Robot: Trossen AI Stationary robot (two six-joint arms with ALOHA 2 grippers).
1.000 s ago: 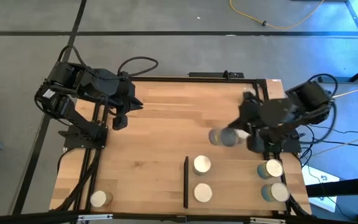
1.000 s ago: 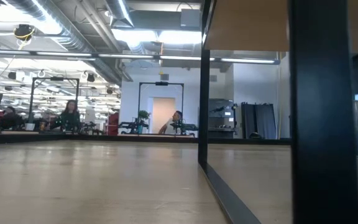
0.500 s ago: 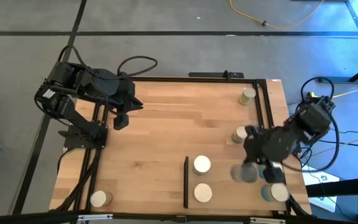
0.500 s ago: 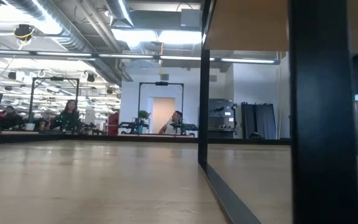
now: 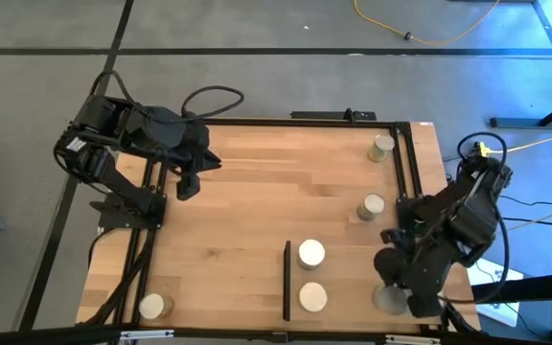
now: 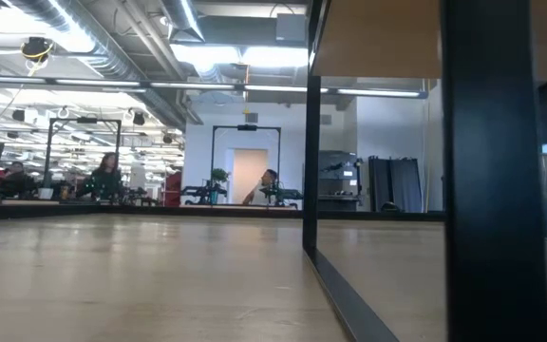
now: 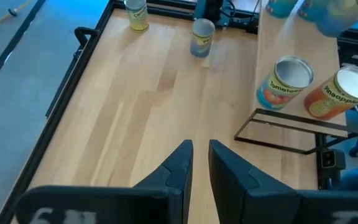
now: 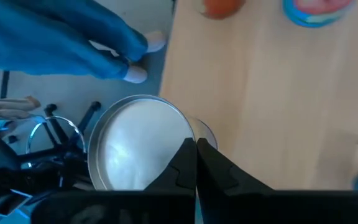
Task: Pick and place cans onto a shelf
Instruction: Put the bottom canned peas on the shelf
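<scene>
Four cans (image 5: 311, 254) stand on the wooden shelf (image 5: 353, 278). Two yellow cans (image 5: 381, 147) stand farther back.

Bright, even light falls from ceiling strips (image 6: 212, 57) overhead. The tabletop (image 5: 257, 192) shows soft, short shadows and no harsh glare. The right arm (image 5: 439, 240) smears with motion blur; the black post (image 6: 497, 171) up close looks soft.
</scene>
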